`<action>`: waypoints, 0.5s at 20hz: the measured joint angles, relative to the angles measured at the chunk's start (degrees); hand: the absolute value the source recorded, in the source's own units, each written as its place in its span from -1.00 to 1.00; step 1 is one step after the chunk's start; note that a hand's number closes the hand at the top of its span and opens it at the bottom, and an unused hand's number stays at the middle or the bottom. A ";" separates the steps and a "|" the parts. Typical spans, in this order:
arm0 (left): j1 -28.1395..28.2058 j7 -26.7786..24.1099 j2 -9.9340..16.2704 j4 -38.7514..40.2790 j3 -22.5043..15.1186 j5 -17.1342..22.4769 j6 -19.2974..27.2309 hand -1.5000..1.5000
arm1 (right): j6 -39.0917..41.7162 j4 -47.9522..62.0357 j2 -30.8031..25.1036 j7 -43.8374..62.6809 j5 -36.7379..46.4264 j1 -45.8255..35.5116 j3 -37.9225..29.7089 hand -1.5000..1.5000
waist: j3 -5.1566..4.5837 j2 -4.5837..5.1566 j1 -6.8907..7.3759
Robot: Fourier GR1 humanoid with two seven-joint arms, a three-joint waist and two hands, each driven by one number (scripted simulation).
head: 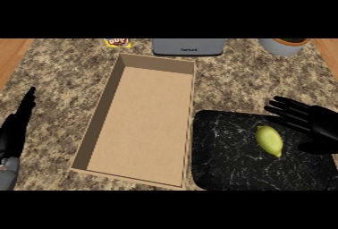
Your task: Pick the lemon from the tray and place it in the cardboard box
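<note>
The table [59,76] is speckled brown-and-grey stone, with bare wood showing at its far left and right corners. Along its far edge stand a grey appliance [188,46] with rounded corners, a grey pot [284,45] at the right, and a small yellow-and-red packet [118,42] at the left, all cut off by the view's top. None of them lies between the hands and the task's things.

The box [142,118] is a long, open cardboard rectangle with low walls and a plain tan floor, lying lengthwise in the middle of the table. Just beside its right wall, toward the near end, lies the tray [228,156]: a black slab with rounded corners, flecked with white marble-like streaks. The lemon [269,140] rests on the tray's right half, yellow-green, oval, with a small pointed tip toward the near side.

The right hand [307,120] comes in from the right edge above the tray's far right corner. Its fingers [282,109] are spread and nearly straight, pointing left, and the thumb lies apart below them; they hold nothing, and the lemon sits just beside them, not touching.

The left hand [16,127] rests at the left edge, fingers straight and pointing up, empty, well apart from the box.
</note>
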 measured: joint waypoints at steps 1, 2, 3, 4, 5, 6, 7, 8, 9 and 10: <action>0.56 -0.20 -0.38 -0.36 0.10 -0.48 0.11 0.00 | -0.43 0.56 0.48 0.00 0.70 -0.16 -0.03 -1.00 | 0.00 -0.01 0.02; 1.21 -0.97 -0.81 -0.26 0.32 -0.70 -0.02 0.00 | -0.81 0.71 1.00 0.07 1.28 -0.18 0.00 -1.00 | 0.00 -0.02 0.01; 1.56 -1.18 -1.46 -0.30 0.24 -1.31 0.20 0.00 | -1.03 0.20 1.63 0.47 1.90 -0.18 0.11 -1.00 | 0.00 -0.03 -0.04; 0.53 -1.03 -1.46 0.51 0.83 -1.40 -0.33 0.00 | -1.27 0.45 2.24 0.72 2.60 -0.57 0.20 -1.00 | -0.02 -0.03 -0.09; -0.01 -1.35 -1.90 1.37 1.15 -1.62 -0.48 0.00 | -2.04 1.00 2.77 0.57 3.11 0.03 0.11 -1.00 | -0.05 -0.05 -0.14; -0.24 -1.91 -2.51 2.31 1.25 -2.10 -0.49 0.00 | -2.34 0.84 2.75 0.56 3.69 0.24 -0.01 -1.00 | -0.08 -0.07 -0.20; -0.51 -1.71 -2.35 2.29 1.69 -2.16 -0.85 0.00 | -2.54 1.77 3.20 0.50 4.17 -0.74 0.02 -1.00 | -0.13 -0.08 -0.13; -0.91 -0.72 -2.66 1.69 1.64 -2.64 -0.69 0.00 | -2.52 1.26 3.38 0.53 4.48 -0.59 0.24 -1.00 | -0.17 -0.12 -0.16; -0.32 -1.14 -2.39 1.62 2.13 -2.63 -1.27 0.00 | -2.69 1.37 3.47 0.30 4.57 -0.29 0.15 -1.00 | -0.23 -0.17 -0.14; -0.40 -0.84 -2.42 1.36 2.43 -2.69 -1.52 0.00 | -2.72 1.42 3.37 -0.08 4.52 -0.17 0.10 -1.00 | -0.26 -0.20 -0.14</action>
